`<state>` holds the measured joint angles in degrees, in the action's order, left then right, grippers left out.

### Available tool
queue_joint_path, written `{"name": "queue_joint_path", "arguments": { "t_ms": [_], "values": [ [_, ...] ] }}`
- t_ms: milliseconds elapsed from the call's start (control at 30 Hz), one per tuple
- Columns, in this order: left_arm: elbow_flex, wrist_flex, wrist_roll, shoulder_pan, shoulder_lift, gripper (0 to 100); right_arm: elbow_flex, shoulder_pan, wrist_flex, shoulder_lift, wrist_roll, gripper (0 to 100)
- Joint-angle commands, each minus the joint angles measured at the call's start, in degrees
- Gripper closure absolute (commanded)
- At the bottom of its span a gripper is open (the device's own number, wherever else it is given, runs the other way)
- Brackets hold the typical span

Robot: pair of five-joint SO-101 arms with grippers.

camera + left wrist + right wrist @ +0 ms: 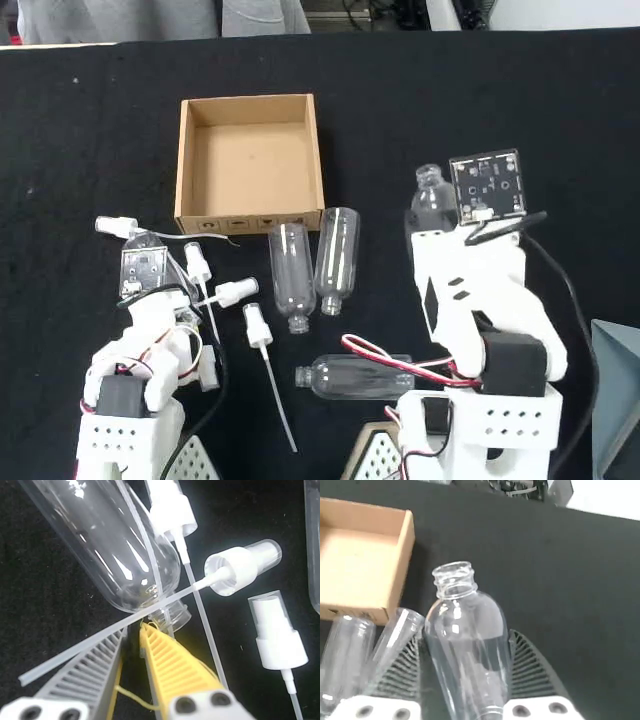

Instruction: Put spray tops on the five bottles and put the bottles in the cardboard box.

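Right hand (pixel 465 635) grips an uncapped bottle (pixel 465 615), neck up, well to the right of the cardboard box (pixel 314 160).
Left hand (pixel 137 627) sits low at the neck of a lying bottle (pixel 115 545) among loose spray tops (pixel 242 565); it holds nothing, but whether it is shut cannot be told. Three more bottles (pixel 292 265) lie on the worktop (pixel 560 100) between the arms.

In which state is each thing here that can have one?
cardboard box: open, empty
left hand: holding nothing, whether shut cannot be told
right hand: shut on held bottle
held bottle: uncapped
bottle under dip tubes: lying, uncapped
two bottles by box: lying, uncapped
bottle between the arms: lying, uncapped
spray tops: loose, on no bottle
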<state>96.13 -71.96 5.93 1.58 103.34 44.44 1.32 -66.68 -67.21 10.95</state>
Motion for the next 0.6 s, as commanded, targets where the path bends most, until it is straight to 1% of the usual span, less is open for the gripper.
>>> {"name": "queue_joint_path", "arguments": {
  "t_ms": [0,233,333,467,567],
  "values": [
    [1.4,-0.4,-0.5,0.0,0.4,97,-4.0,-5.8,2.7,-1.5,-0.3,97.7],
    [1.4,-0.4,-0.5,0.0,0.4,97,-4.2,-14.2,7.1,-1.5,-0.3,97.4],
    [1.4,-0.4,-0.4,0.0,0.4,96,-5.2,-17.3,6.9,-1.5,-0.3,97.6],
    [1.4,0.0,-0.4,0.0,0.4,96,-4.6,-17.9,6.6,-1.5,-0.5,97.7],
    [1.4,0.1,-0.4,0.0,0.4,96,-4.9,-17.8,4.0,-2.1,-2.9,97.7]
  ]
}}
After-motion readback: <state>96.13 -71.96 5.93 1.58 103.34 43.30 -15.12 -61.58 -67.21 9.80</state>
